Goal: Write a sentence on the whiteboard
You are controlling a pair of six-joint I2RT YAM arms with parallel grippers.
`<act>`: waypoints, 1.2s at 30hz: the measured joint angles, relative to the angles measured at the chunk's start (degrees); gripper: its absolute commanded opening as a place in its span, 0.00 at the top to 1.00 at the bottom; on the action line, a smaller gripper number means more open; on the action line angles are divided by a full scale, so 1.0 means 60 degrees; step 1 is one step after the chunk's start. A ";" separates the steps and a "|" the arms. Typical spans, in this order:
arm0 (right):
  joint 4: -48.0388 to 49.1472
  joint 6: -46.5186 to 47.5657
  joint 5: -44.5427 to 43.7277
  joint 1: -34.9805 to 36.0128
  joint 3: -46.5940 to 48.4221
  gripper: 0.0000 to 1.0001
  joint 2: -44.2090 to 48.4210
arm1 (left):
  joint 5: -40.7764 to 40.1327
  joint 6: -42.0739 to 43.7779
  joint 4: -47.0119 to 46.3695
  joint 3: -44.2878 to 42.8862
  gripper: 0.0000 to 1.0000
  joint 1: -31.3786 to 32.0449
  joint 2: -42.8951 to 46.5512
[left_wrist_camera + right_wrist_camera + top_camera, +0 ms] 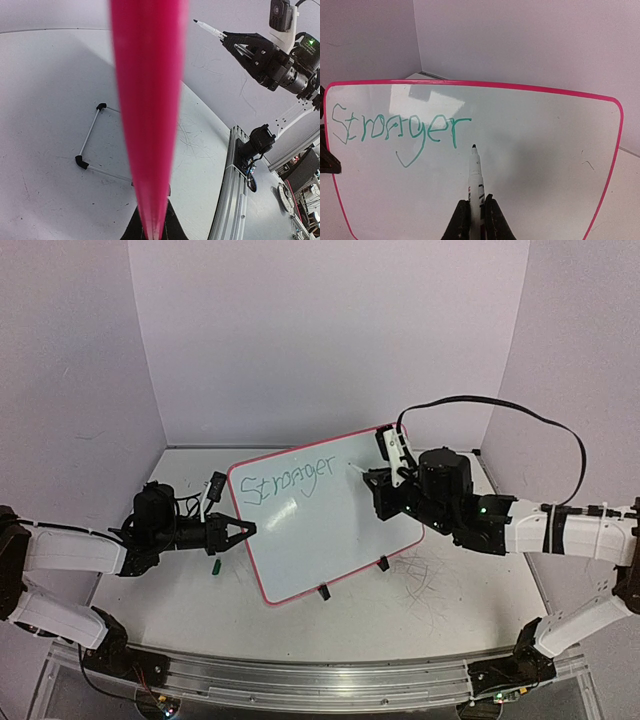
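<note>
The whiteboard sits at the centre of the table, turned askew to the table edges; its pink rim runs around all four sides; two black clip feet sit on the edge toward 5 o'clock in the top view. The sentence so far consists of one green cursive word, "Stronger", written along the part of the board toward 11 o'clock. The left gripper meets the board at its 9 o'clock edge; its jaws are clenched on the rim, which passes straight up between them in the left wrist view. The right gripper reaches in from 3 o'clock over the board's 2 o'clock corner; its jaws are clamped on a white marker, barrel pointing away from the wrist. The marker's dark tip lies just beside the final "r", toward 5 o'clock of it in the right wrist view; contact with the surface cannot be told. A small dark green object lies on the table just beside the left gripper, toward 7 o'clock of it; faint scribble marks show on the table at 4 o'clock of the board.
</note>
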State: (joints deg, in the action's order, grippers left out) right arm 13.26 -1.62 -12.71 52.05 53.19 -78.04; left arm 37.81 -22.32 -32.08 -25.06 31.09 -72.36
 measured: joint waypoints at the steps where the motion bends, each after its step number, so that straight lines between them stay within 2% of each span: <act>1: -0.0008 0.0015 0.0047 0.0000 0.0008 1.00 -0.0054 | 0.0001 0.0001 0.0000 0.0000 1.00 0.0000 0.0000; 36: -0.0015 -0.0122 0.0080 -0.0525 0.0145 1.00 -0.0590 | 0.0003 -0.0001 0.0011 -0.0011 1.00 0.0000 0.0000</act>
State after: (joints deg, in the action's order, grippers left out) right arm 13.17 -2.35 -12.23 48.90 54.06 -81.58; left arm 37.82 -22.33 -32.01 -25.12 31.09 -72.36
